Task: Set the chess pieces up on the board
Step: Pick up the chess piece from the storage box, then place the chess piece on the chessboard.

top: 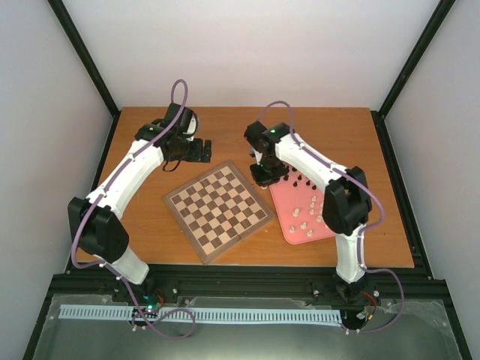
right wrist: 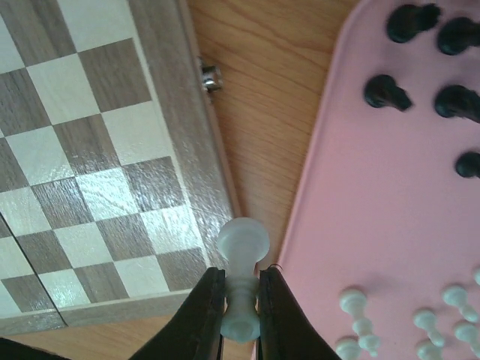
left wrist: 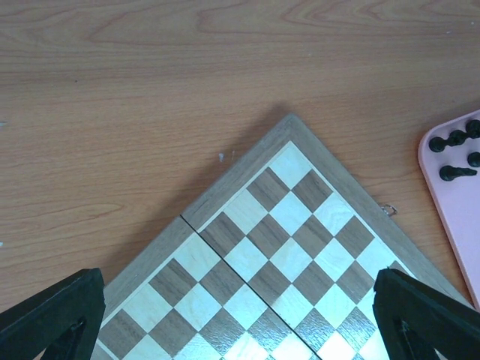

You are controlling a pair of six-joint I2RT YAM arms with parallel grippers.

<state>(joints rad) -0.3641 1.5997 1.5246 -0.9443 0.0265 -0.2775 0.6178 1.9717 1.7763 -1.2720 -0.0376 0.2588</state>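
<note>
The wooden chessboard [top: 218,212] lies turned corner-on in the middle of the table [top: 150,225], one corner pointing to 12 o'clock in the top view. The pink tray [top: 292,225] sits at its 3 o'clock, just beside the board with a narrow strip of tabletop between them. The black pieces [right wrist: 386,91] are gathered at the tray's 12 o'clock end and the white pieces [right wrist: 360,319] toward its 6 o'clock end; some stand and some lie on their sides (too small to name each).

The right gripper [right wrist: 241,319] hangs at about 2 o'clock from the board's centre, over the seam between board and tray. Its jaws are clamped on a white pawn [right wrist: 241,281], pinched at the stem. In the wrist view the wider base points to 12 o'clock, over the board's brown border. A small metal latch [right wrist: 211,77] shows on that border.

The left gripper [top: 196,150] is at 11 o'clock from the board, above bare table. Its fingers [left wrist: 52,319] are spread wide apart, framing the board's far corner.
</note>
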